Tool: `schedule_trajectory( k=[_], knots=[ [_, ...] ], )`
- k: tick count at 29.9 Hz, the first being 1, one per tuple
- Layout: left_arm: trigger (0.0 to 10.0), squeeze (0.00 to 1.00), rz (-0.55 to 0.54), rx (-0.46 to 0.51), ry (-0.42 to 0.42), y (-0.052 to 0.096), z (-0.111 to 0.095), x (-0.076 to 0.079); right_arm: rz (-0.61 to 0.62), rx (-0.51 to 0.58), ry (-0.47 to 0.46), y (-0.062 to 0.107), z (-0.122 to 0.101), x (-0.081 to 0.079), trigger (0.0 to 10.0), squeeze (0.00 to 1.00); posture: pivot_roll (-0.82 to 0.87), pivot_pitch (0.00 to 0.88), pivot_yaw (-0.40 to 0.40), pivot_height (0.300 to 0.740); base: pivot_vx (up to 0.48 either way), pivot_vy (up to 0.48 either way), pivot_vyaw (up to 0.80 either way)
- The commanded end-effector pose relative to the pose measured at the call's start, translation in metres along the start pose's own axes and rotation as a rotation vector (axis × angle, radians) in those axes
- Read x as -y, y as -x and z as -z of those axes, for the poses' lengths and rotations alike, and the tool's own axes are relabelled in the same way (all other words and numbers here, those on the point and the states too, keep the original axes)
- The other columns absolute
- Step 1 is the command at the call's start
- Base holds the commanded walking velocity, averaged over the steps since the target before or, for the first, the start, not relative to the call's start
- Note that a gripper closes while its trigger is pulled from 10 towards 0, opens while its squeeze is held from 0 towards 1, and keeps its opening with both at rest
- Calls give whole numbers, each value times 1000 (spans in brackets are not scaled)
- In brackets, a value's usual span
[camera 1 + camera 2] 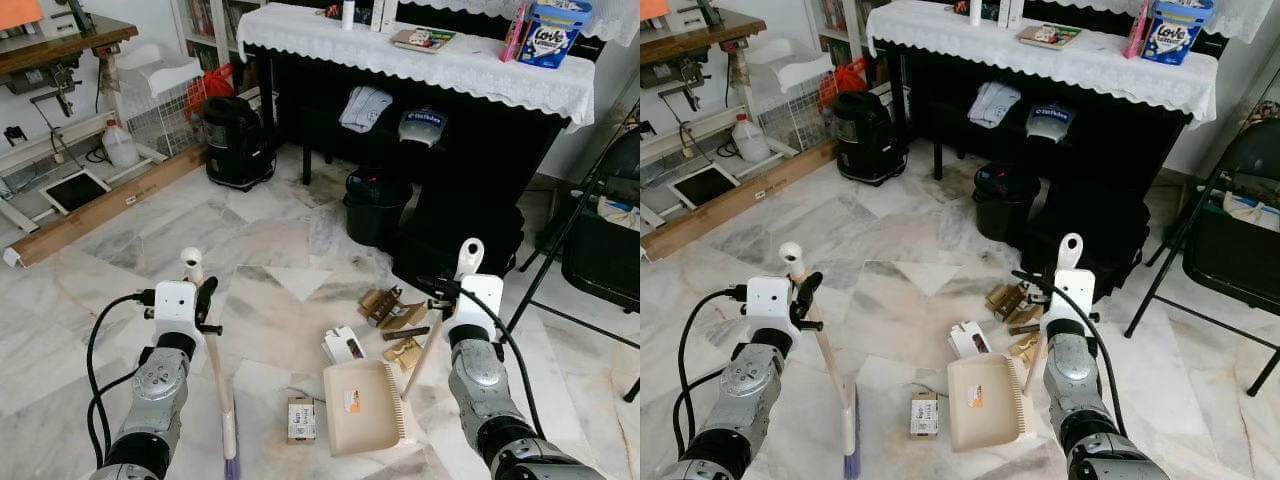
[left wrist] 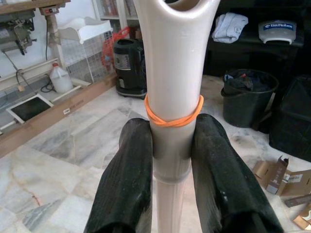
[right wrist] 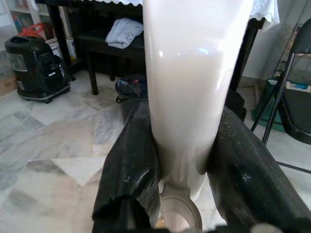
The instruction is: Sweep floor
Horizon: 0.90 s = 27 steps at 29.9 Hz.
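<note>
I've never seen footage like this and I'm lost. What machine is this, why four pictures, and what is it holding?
It is a humanoid robot sweeping a home floor. The two wide pictures come from cameras in its head, looking down at its silver arms. The two close-ups come from cameras on its wrists, looking along black fingers. The left gripper is shut on the broom handle; an orange rubber band circles it. The right gripper is shut on the dustpan handle, the beige dustpan resting on the marble floor. Torn cardboard scraps and a small box lie nearby.
</note>
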State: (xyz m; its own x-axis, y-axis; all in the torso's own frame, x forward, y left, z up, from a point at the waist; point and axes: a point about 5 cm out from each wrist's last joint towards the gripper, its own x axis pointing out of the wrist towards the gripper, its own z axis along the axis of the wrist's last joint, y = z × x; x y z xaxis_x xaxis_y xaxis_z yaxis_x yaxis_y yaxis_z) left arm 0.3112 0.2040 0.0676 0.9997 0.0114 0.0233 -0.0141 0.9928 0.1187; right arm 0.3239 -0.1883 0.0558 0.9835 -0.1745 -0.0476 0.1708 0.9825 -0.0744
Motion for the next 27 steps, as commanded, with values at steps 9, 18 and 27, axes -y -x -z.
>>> schedule_trajectory(
  k=[9, 18, 27],
  knots=[
    [10000, 0, 5, 27, -14, -3, -6, 0, 0, 23, 1, -3, -6, 0, 10000, 0, 105, 0, -33, 740, 0, 0, 0],
    [10000, 0, 5, 22, -16, -3, -4, 1, -2, 12, 2, -1, -3, 0, 10000, 0, 105, 0, -33, 740, 136, 0, 0],
    [10000, 0, 1, 19, -24, -3, -5, 0, 0, 8, 1, -2, -3, 0, 10000, 0, 103, 0, -31, 740, 283, 0, 0]
  ],
)
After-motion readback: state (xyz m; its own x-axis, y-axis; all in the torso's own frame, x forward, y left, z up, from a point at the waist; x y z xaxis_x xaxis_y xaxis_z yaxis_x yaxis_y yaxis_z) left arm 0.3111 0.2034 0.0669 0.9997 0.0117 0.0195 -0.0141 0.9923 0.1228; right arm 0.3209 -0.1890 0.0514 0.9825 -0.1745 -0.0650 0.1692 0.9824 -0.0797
